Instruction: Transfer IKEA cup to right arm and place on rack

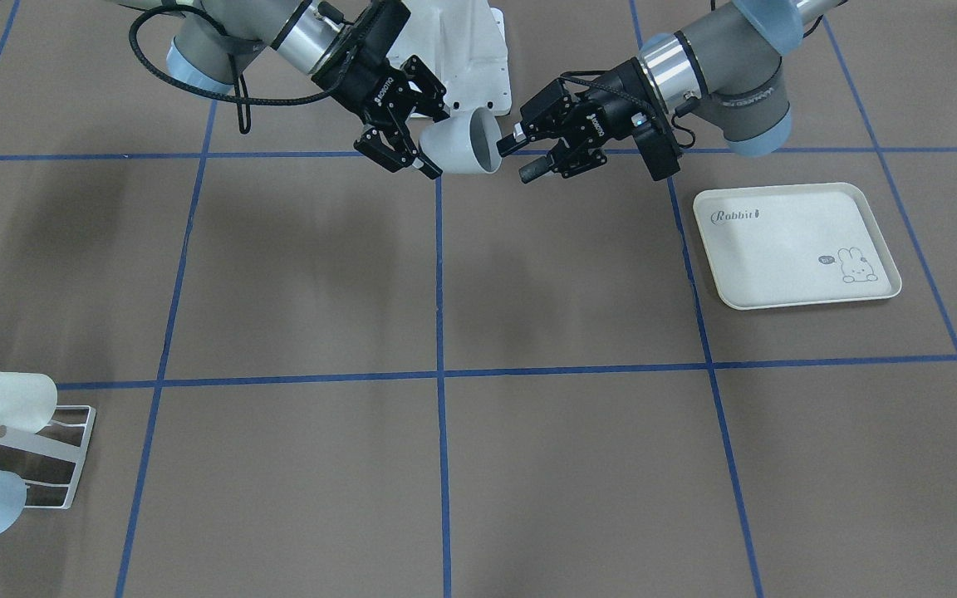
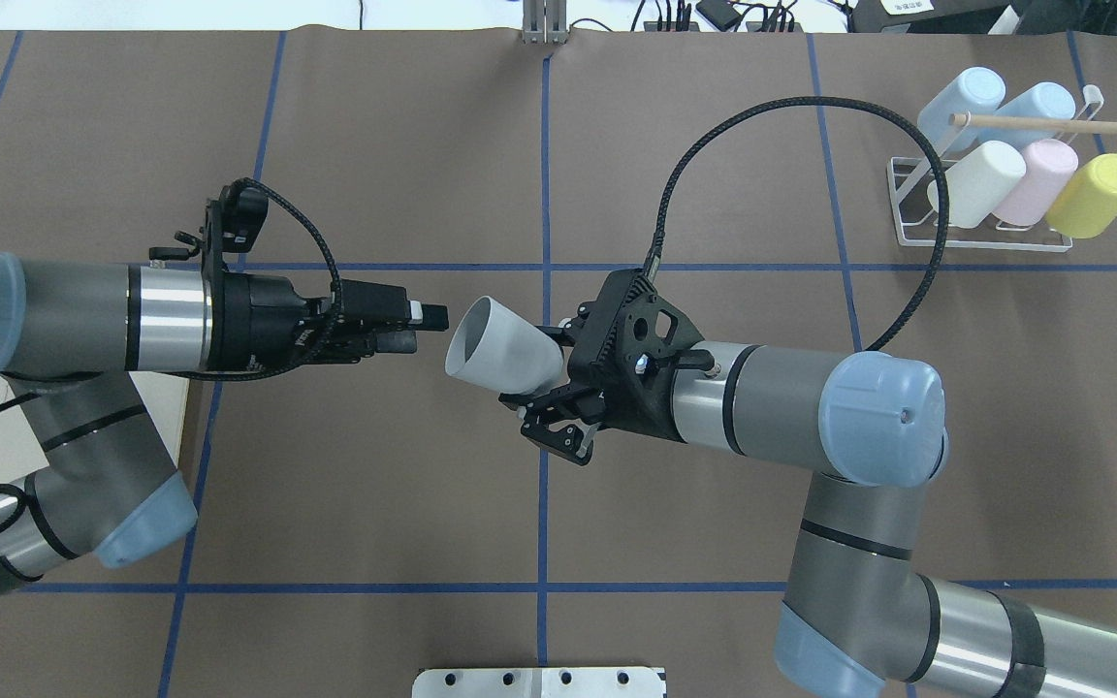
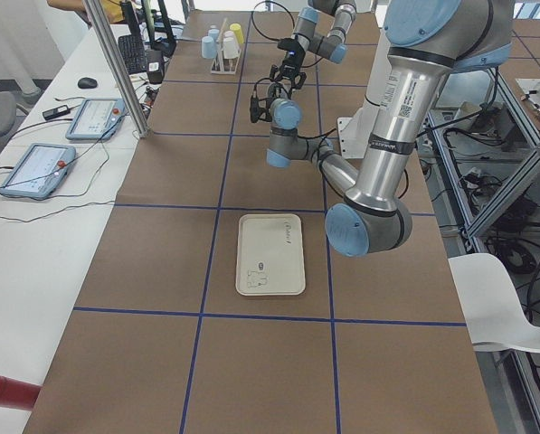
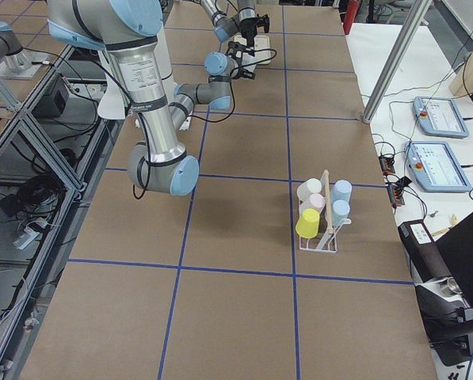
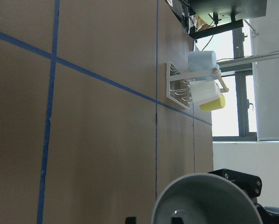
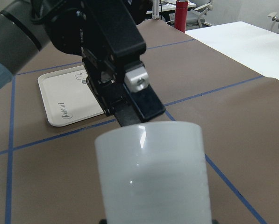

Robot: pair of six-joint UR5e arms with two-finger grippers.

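The right gripper [image 2: 545, 364] has its fingers pinched on the closed end of the pale grey cup [image 2: 500, 354] and holds it in the air above the table [image 2: 374, 145], lying sideways with its open mouth turned away from those fingers. Just past that mouth is the left gripper [image 1: 518, 156], its fingers spread and pointing at the rim, near it but not touching. Below both sets of fingers lies brown paper marked into large squares by blue tape. The rack [image 2: 990, 238] stands on the table well behind the right fingers, off past the arm's looping black cable. It holds five cups [image 2: 1034, 179], two pale blue, one white, one pink and one yellow, leaning under its wooden rod [image 2: 1053, 123]. A cream tray [image 1: 777, 249] printed with a rabbit lies flat well behind the left fingers, beyond that arm's wrist. Across the table from the robot, a white side table [image 3: 34, 235] carries two tablets [image 3: 34, 168] with trailing wires. A white chair [image 3: 514, 303] stands beside the metal frame on the robot's side.
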